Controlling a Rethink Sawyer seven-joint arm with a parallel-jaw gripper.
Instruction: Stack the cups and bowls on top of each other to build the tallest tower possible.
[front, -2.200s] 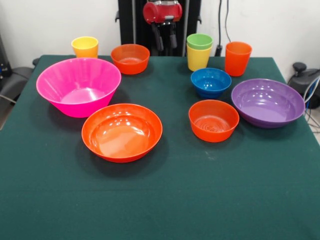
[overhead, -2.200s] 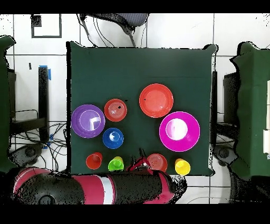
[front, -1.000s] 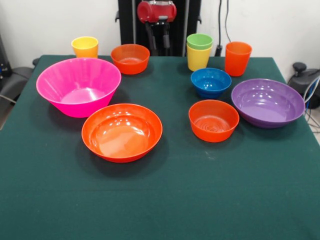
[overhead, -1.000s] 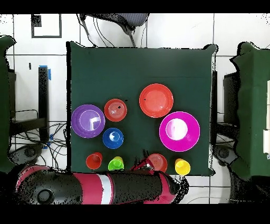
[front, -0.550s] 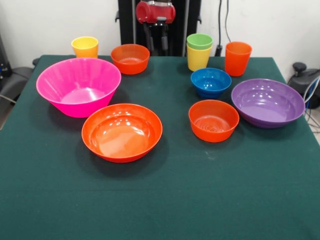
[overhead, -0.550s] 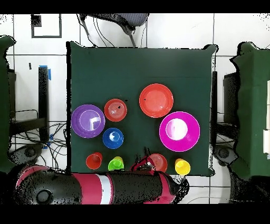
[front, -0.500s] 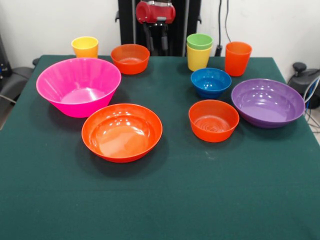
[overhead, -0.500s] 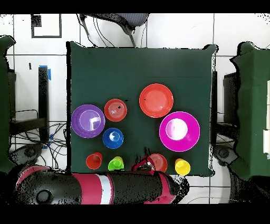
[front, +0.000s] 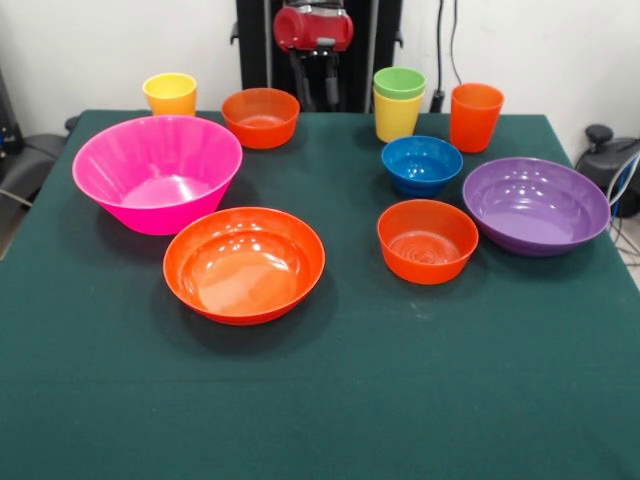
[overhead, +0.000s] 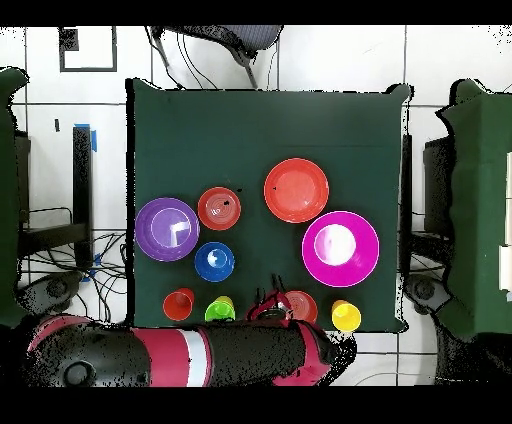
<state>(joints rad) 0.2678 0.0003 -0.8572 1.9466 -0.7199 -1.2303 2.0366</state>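
Hovering at the bench's (front: 330, 400) back edge, the black-fingered pincer (front: 314, 78) hangs spread and empty beside the small orange plastic bowl (front: 260, 117), seemingly lined up to take it. No tower exists yet; the deep glossy pink bowl (front: 157, 172), the likely base, sits alone nearby.

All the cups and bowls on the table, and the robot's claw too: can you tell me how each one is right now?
pink bowl: upright, empty
wide orange bowl: upright, empty
purple bowl: upright, empty
blue bowl: upright, empty
near small orange bowl: upright, empty
far small orange bowl: upright, empty
lone yellow cup: upright, alone
green cup: nested in the other yellow cup
orange cup: upright, alone
gripper: open, holding nothing
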